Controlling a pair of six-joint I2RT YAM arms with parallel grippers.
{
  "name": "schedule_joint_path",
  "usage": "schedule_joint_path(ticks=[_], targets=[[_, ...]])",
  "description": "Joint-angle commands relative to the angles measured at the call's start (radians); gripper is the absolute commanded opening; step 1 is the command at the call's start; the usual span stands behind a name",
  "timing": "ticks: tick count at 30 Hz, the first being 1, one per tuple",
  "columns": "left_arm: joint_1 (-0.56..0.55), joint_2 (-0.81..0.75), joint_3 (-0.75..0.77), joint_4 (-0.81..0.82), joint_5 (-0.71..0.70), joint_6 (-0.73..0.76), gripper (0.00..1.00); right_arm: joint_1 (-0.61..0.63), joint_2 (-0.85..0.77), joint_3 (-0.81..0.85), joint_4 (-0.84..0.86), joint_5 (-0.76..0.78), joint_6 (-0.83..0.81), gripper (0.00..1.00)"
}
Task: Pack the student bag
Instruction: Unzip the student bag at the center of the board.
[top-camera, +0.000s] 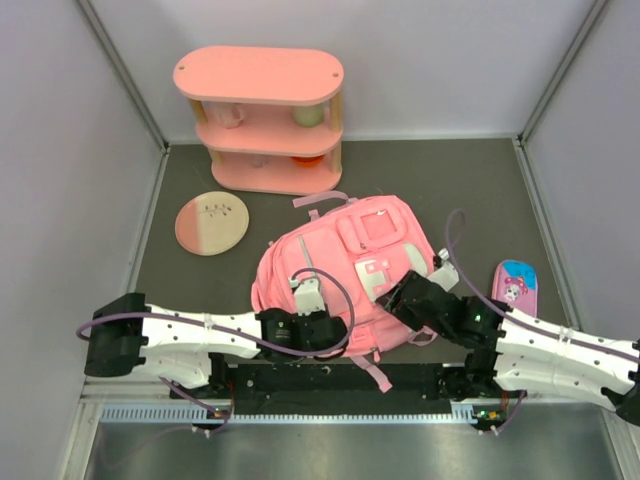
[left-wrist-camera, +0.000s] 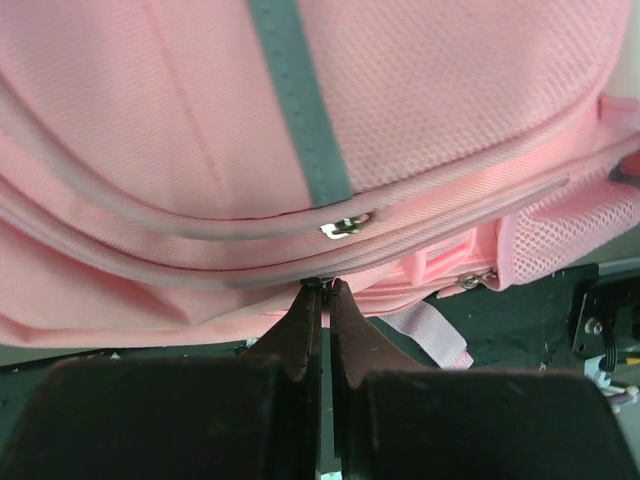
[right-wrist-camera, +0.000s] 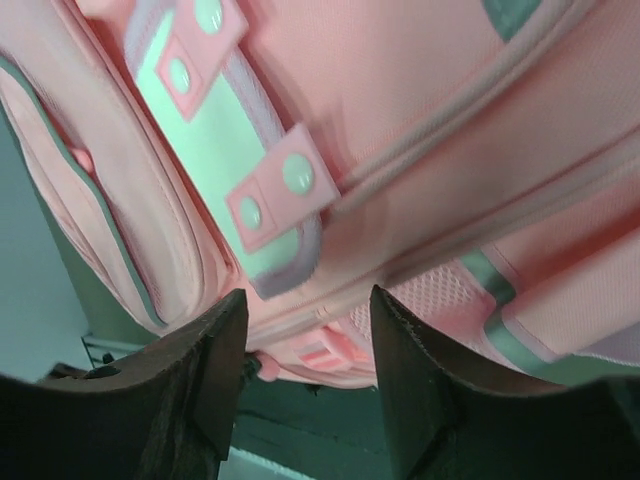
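Note:
The pink student bag (top-camera: 365, 235) lies flat on the dark mat, front pockets and white buckle flap up. My left gripper (top-camera: 303, 292) rests on its near left part. In the left wrist view the jaws (left-wrist-camera: 323, 286) are pressed together at the bag's zip seam (left-wrist-camera: 180, 228), with a small dark zip pull pinched at the tips. A second metal pull (left-wrist-camera: 345, 226) lies just above. My right gripper (top-camera: 400, 298) is at the bag's near right edge. In the right wrist view it (right-wrist-camera: 308, 305) is open, its jaws on either side of the bag's seam below the white flap (right-wrist-camera: 215, 150).
A pink three-tier shelf (top-camera: 262, 72) with cups stands at the back. A pink and beige plate (top-camera: 211, 222) lies left of the bag. A small pink pencil case (top-camera: 515, 287) lies to the right. Grey walls enclose the mat on three sides.

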Motion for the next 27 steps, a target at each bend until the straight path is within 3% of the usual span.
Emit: schedule_joint_path(ticks=[1,4,5,6,8,14,19,27], targets=[[0.006,-0.025,0.036,0.178,0.008,0.184,0.0,-0.087,0.041,0.038,0.092,0.071,-0.027,0.48],[0.004,-0.033,0.033,0.192,0.027,0.235,0.0,-0.234,0.083,0.009,0.196,-0.033,-0.098,0.4],[0.004,-0.036,0.028,0.215,0.041,0.247,0.0,-0.292,0.095,0.006,0.217,-0.087,-0.139,0.31],[0.004,-0.037,0.02,0.224,0.047,0.262,0.0,-0.31,0.109,0.009,0.23,-0.087,-0.158,0.14],[0.004,-0.042,0.014,0.246,0.061,0.275,0.0,-0.333,0.141,0.026,0.241,-0.069,-0.223,0.0],[0.004,-0.091,-0.016,0.201,0.07,0.296,0.0,-0.483,0.207,0.098,0.281,-0.099,-0.432,0.0],[0.007,-0.18,-0.102,0.048,0.053,0.255,0.0,-0.676,0.305,0.19,0.335,-0.227,-0.57,0.0],[0.072,-0.253,-0.152,-0.072,0.01,0.255,0.0,-0.721,0.484,0.348,0.376,-0.363,-0.748,0.03]])
